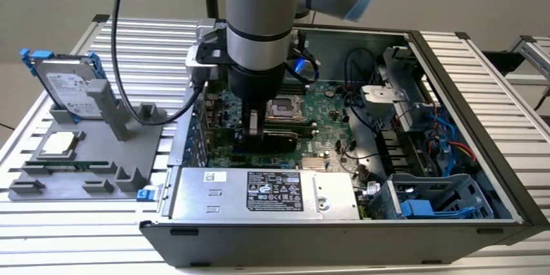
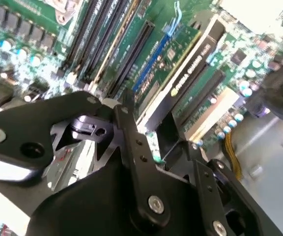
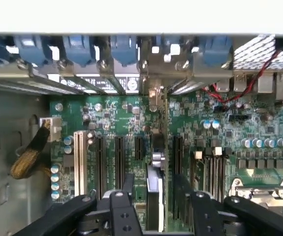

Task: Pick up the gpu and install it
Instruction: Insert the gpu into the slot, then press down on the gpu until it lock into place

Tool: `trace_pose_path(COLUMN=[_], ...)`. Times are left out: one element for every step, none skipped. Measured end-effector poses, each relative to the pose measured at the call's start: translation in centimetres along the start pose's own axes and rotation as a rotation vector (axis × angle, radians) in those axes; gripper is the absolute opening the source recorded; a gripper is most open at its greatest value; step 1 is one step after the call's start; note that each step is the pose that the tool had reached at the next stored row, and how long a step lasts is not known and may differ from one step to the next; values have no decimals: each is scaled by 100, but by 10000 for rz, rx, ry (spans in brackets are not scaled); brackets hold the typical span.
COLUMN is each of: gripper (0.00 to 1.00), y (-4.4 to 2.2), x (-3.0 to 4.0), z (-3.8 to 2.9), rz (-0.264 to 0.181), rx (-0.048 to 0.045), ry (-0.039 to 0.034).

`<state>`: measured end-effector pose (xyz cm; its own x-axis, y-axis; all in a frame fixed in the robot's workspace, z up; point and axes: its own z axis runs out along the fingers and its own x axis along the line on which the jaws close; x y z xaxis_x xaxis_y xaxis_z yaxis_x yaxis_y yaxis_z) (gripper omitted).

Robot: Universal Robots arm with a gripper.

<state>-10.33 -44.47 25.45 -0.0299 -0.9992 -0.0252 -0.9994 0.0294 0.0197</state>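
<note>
The gpu [image 3: 155, 196] stands on edge in a motherboard expansion slot inside the open computer case [image 1: 481, 120]. In the second wrist view the gpu [image 2: 181, 73] shows its green board face and black cover. In the exterior view the gpu [image 1: 280, 138] is a dark strip just below the arm's wrist. My gripper [image 3: 154, 182] straddles the card's top edge, one finger on each side with a small gap to either face. It looks open. The gripper [image 1: 256, 128] reaches straight down into the case, and in the second wrist view the gripper [image 2: 154, 130] hangs over the near end of the card.
A grey fixture [image 1: 86, 159] on the exterior view's left holds a silver hard drive with blue rails [image 1: 69, 85], a processor chip [image 1: 58, 143] and a memory stick [image 1: 73, 164]. Inside the case are the power supply [image 1: 257, 191], the processor socket [image 1: 285, 107], empty slots [image 3: 119, 157] and cables [image 1: 447, 133].
</note>
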Motion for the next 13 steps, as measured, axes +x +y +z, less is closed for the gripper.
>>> trace_pose_path(gripper=[100, 100, 100, 100, 100, 100, 100, 100, 100, 0, 0, 0, 0], y=[1, 2, 3, 4, 5, 5, 6, 7, 6, 6, 6, 6, 6], x=[-1, -2, -3, -5, -6, -7, -8, -9, -9, -9, -9, -9, -9], z=[-47, -93, -135, -184, -229, -274, -311, -350, -353, -353, -352, -353, -353], rz=[0, 0, 0, 0, -1, -1, -1, -1, -1, -1, -2, -2, -2], rx=[-1, 0, -1, -1, -1, 0, -1, 0, 0, 0, 1, 0, 0], ry=[3, 1, 2, 1, 3, 1, 3, 1, 1, 1, 0, 1, 1])
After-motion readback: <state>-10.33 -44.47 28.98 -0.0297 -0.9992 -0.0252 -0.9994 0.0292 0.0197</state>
